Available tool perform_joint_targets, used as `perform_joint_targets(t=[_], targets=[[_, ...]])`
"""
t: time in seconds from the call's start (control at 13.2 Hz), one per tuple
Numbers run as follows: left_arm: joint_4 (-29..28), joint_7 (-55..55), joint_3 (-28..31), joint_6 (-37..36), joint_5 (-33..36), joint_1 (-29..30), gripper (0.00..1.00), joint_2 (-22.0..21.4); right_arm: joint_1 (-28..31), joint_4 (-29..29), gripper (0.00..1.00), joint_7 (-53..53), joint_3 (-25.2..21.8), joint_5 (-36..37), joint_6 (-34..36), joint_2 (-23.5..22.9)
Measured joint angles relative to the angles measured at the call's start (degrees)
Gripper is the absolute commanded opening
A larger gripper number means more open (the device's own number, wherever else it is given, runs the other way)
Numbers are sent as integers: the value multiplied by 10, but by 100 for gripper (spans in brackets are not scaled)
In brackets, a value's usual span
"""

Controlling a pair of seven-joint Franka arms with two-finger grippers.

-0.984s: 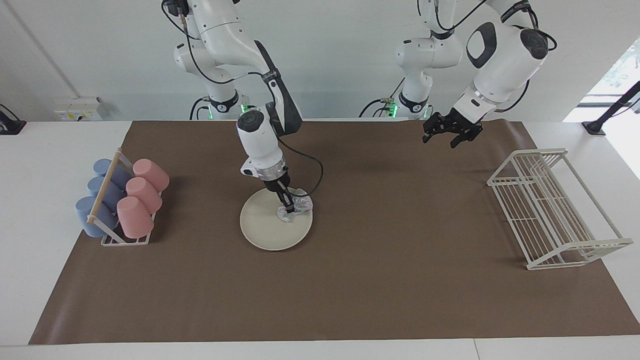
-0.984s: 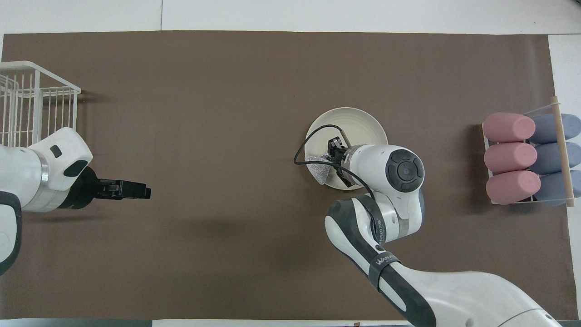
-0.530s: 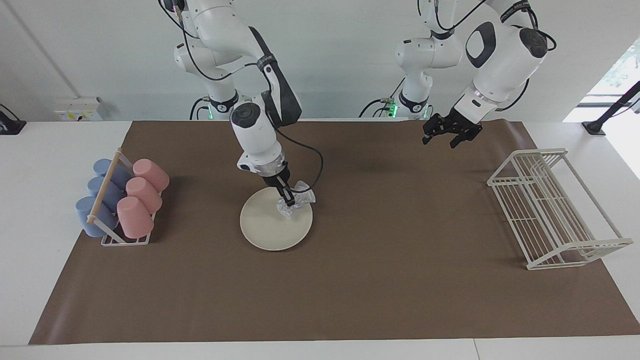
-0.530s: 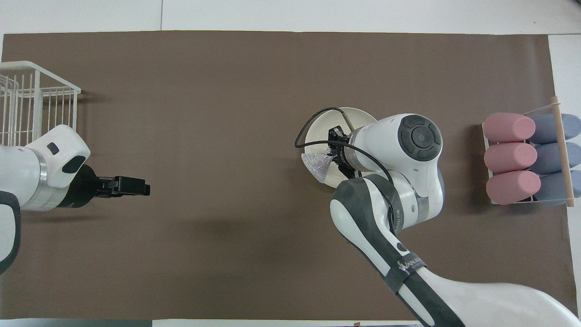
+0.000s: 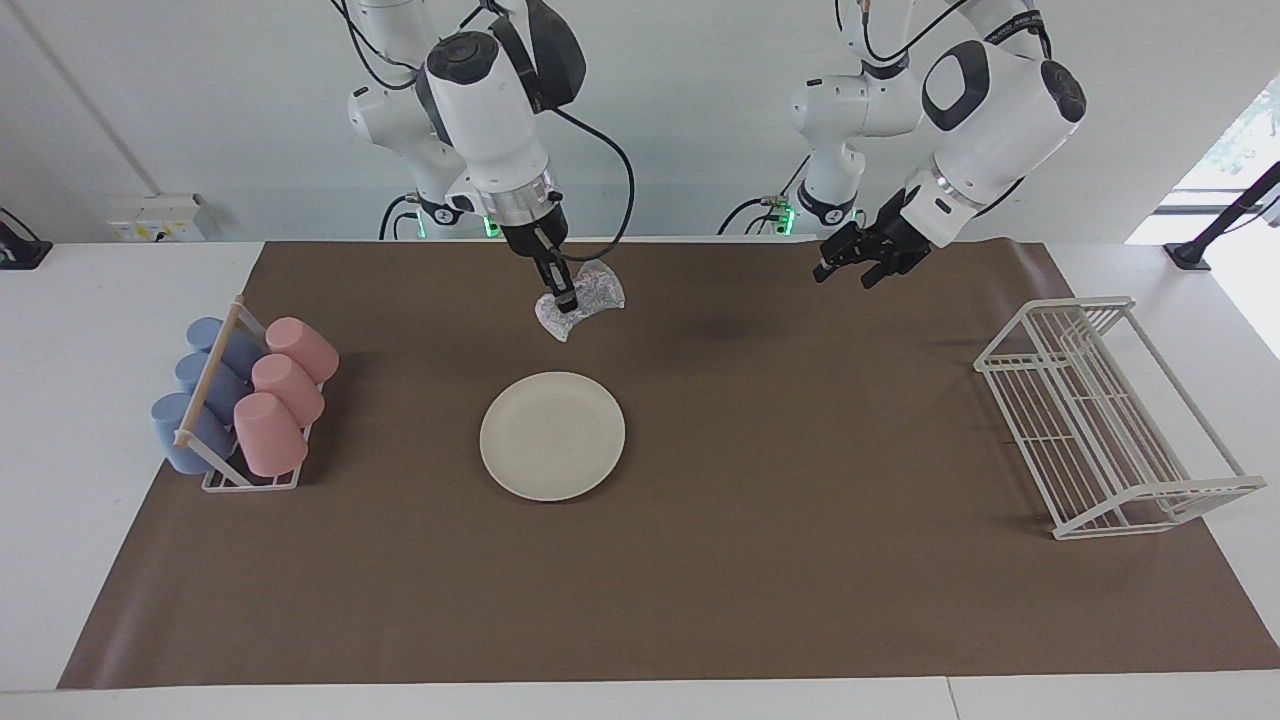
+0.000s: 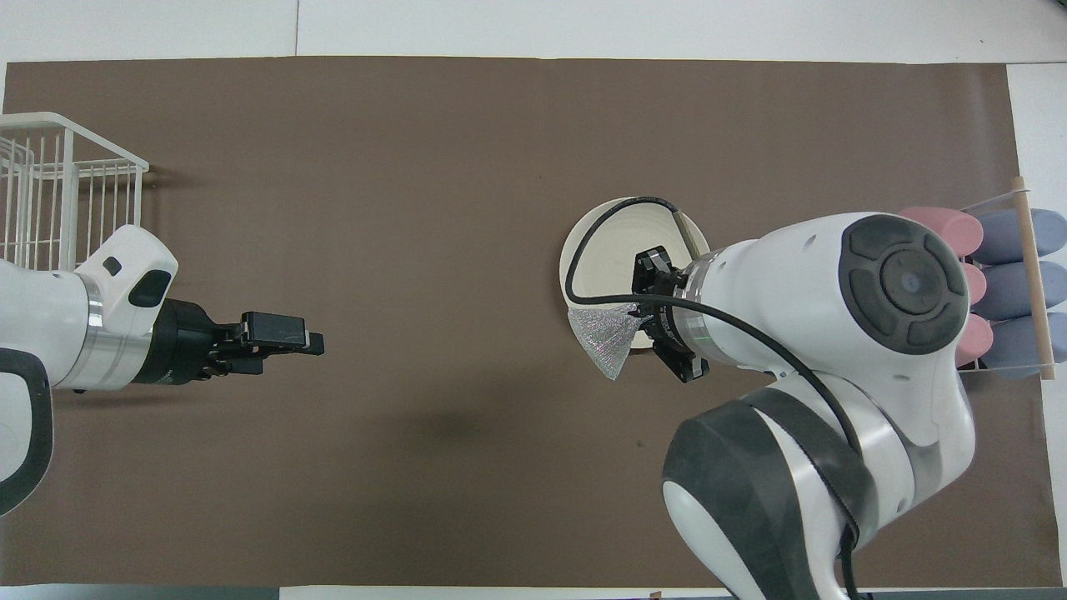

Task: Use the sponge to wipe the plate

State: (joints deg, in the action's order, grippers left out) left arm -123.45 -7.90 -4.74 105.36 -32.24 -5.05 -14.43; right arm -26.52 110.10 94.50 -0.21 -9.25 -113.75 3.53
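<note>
The cream-white plate [image 5: 552,436] [image 6: 604,250] lies bare on the brown mat, about mid-table toward the right arm's end. My right gripper [image 5: 567,300] [image 6: 642,310] hangs high in the air, shut on the middle of the glittery silver sponge [image 5: 582,298] [image 6: 607,346]. The sponge dangles over the plate's edge nearest the robots, well clear of the plate. My left gripper [image 5: 845,275] [image 6: 292,337] hovers open and empty over the mat toward the left arm's end.
A rack of pink and blue cups [image 5: 240,400] [image 6: 1000,275] stands at the right arm's end of the mat. A white wire rack [image 5: 1110,420] [image 6: 58,200] stands at the left arm's end. The brown mat [image 5: 800,560] covers most of the table.
My right gripper has lifted the sponge off the plate and high into the air. The left gripper has drifted a little toward the table's middle.
</note>
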Motion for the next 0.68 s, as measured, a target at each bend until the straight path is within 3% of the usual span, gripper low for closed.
perform_joint_targets(t=[0.3,0.68], targets=[[-4,-2,1,-8,-171,0,100,0,-56,-15,0,124,5,13,0,0],[-53,41,-1,24,-360,-37,100,-1,-110,-90,0,237,6,15,13,-37]])
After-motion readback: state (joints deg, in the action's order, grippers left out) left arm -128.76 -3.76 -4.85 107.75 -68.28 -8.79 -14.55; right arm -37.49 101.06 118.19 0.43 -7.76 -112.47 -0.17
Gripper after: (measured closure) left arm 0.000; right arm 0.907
